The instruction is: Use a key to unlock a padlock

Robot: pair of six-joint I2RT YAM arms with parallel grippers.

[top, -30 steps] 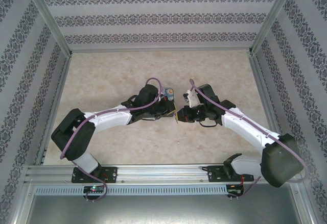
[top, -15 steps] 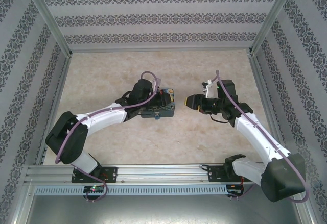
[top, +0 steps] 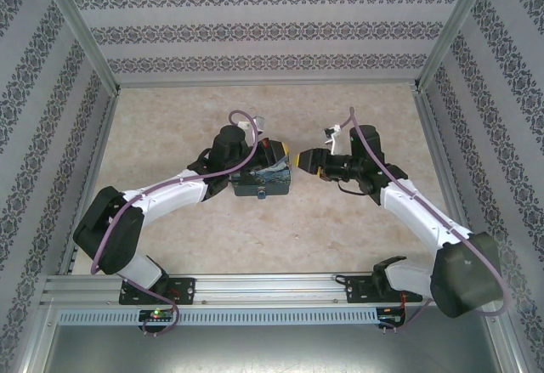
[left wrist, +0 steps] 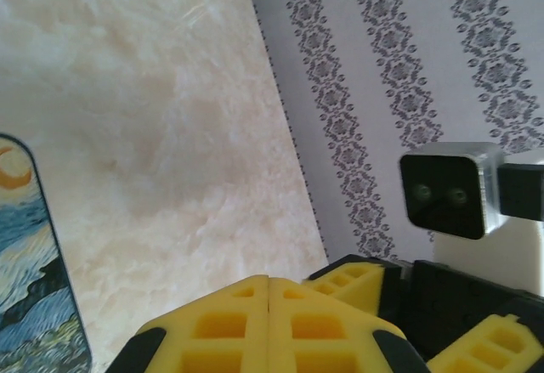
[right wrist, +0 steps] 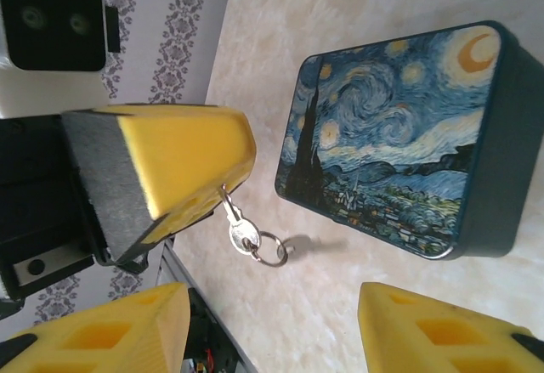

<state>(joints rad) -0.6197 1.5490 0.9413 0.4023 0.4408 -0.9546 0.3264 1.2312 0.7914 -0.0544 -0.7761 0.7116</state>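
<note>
Tin box lies flat on the table [top: 170,220], starry-night face up, dark sides showing. From the top camera it sits about mid-table, slightly left of centre [top: 260,183], just on the near side of the left gripper [top: 274,154]. A small lock with a keyhole shows at the middle of its near side; no shackle can be made out.

Key [right wrist: 240,233] is off the table, pinched by its tip in the left gripper [right wrist: 212,169]. It hangs from the seam of the pads with its head down and a small split ring [right wrist: 274,250] dangling from the head. It is beside the box's edge with a clear gap, not touching, and the ring's shadow falls on the table under it.

Left gripper: yellow pads pressed together on the key. Its own wrist view shows the two pads flush against each other [left wrist: 268,322], with the box's painted face at that frame's left edge [left wrist: 34,262], apart from the pads.

Right gripper [top: 304,162]: spread, nothing between its fingers [right wrist: 102,335]. The gap [right wrist: 268,305] has only table behind it. It faces the left gripper from the right, close by, tips pointing towards the key and box. From the left wrist it shows low on the right [left wrist: 425,313], below its camera block [left wrist: 446,190] and in front of the patterned wall [left wrist: 408,67].
</note>
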